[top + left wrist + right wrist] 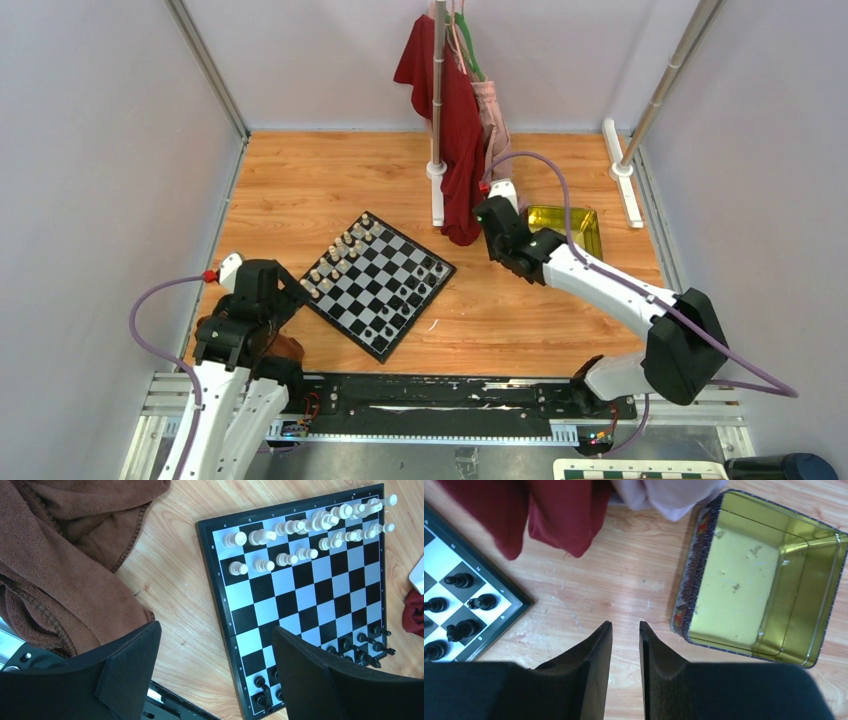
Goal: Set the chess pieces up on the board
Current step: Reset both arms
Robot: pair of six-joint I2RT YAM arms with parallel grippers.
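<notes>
The board (378,284) lies turned like a diamond on the wooden table. Cream pieces (340,255) stand in two rows along its upper-left side and black pieces (410,300) along its lower-right side. In the left wrist view the board (300,590) shows cream pieces (310,525) at the top and black pieces (360,645) at the bottom. My left gripper (216,630) is wide open and empty above the board's near-left edge, also in the top view (292,298). My right gripper (625,625) hangs over bare wood between board corner (519,605) and tin, jaws a narrow gap apart, empty.
A gold-yellow tin (686,595) stands empty right of my right gripper (492,222); it also shows in the top view (565,228). A red cloth (445,110) and pink cloth (664,495) hang on a stand behind. A brown towel (65,555) lies left of the board.
</notes>
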